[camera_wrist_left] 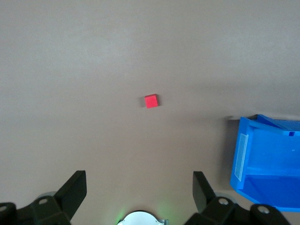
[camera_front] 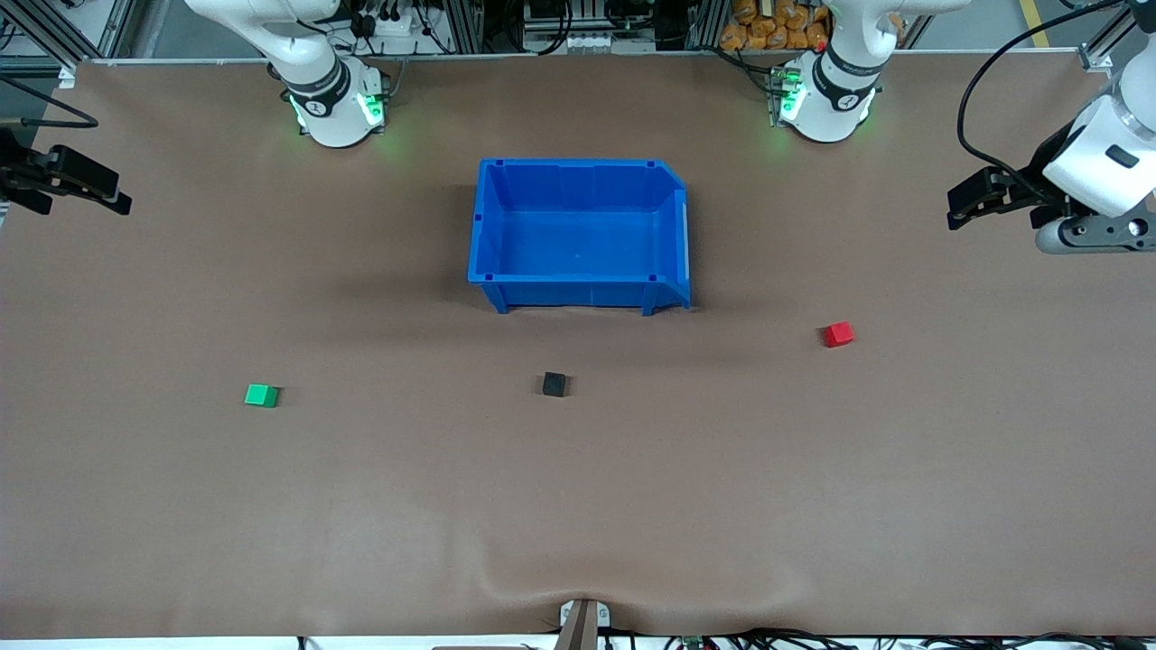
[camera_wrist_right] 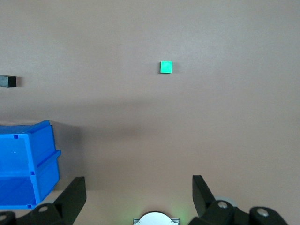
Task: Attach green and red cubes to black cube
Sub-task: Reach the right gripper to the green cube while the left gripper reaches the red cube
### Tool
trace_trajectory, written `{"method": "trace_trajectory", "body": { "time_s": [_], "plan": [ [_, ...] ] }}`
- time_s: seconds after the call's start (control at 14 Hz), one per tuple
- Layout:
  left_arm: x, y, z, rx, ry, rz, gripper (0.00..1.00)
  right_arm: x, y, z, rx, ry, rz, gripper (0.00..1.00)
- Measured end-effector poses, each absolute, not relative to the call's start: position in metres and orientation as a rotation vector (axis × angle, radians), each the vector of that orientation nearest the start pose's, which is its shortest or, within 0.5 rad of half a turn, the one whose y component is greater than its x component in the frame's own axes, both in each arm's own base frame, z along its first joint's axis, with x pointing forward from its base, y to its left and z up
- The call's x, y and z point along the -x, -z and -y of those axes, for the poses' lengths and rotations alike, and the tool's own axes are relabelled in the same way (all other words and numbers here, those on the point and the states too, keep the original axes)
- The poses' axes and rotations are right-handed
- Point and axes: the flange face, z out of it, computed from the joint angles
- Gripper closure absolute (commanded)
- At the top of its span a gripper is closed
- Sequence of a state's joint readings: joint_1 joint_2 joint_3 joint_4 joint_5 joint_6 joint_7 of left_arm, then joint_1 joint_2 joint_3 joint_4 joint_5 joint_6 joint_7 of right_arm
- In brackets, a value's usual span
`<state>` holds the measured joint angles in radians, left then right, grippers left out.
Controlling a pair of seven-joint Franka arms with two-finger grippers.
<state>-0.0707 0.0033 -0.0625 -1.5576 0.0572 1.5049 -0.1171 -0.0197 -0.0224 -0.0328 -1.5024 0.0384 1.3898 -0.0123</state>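
Observation:
The black cube sits on the brown table, nearer the front camera than the blue bin. The green cube lies toward the right arm's end and also shows in the right wrist view. The red cube lies toward the left arm's end and also shows in the left wrist view. The black cube shows at the edge of the right wrist view. My left gripper hangs open and empty high over the table's left-arm end. My right gripper hangs open and empty over the other end.
An empty blue bin stands mid-table between the two arm bases; part of it shows in the left wrist view and the right wrist view. A camera mount sits at the table's front edge.

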Motion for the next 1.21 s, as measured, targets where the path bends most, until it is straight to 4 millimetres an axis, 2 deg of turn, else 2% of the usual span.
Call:
{"method": "trace_trajectory", "body": {
  "time_s": [0.21,0.43,0.64,0.86,1.07,1.21],
  "plan": [
    [-0.557,-0.601,0.068,3.076,-0.107,-0.024,0.0,-0.528,-0.653,0.022,3.096,-0.14,-0.051,0.0],
    [-0.57,-0.568,0.066,3.079,-0.095,-0.021,0.0,-0.528,-0.646,0.022,3.094,-0.172,-0.05,0.0],
    [-0.578,-0.517,0.056,3.086,-0.051,0.001,0.0,-0.528,-0.627,0.02,3.089,-0.237,-0.046,0.0],
    [-0.577,-0.466,0.054,3.09,-0.034,0.008,0.0,-0.531,-0.61,0.01,3.087,-0.274,-0.015,0.0],
    [-0.578,-0.416,0.055,3.092,-0.068,0.013,0.0,-0.54,-0.577,0.001,3.088,-0.286,0.006,0.0],
    [-0.582,-0.38,0.055,3.098,-0.057,0.012,0.0,-0.553,-0.535,0.001,3.088,-0.286,0.0,0.0]
  ]
}}
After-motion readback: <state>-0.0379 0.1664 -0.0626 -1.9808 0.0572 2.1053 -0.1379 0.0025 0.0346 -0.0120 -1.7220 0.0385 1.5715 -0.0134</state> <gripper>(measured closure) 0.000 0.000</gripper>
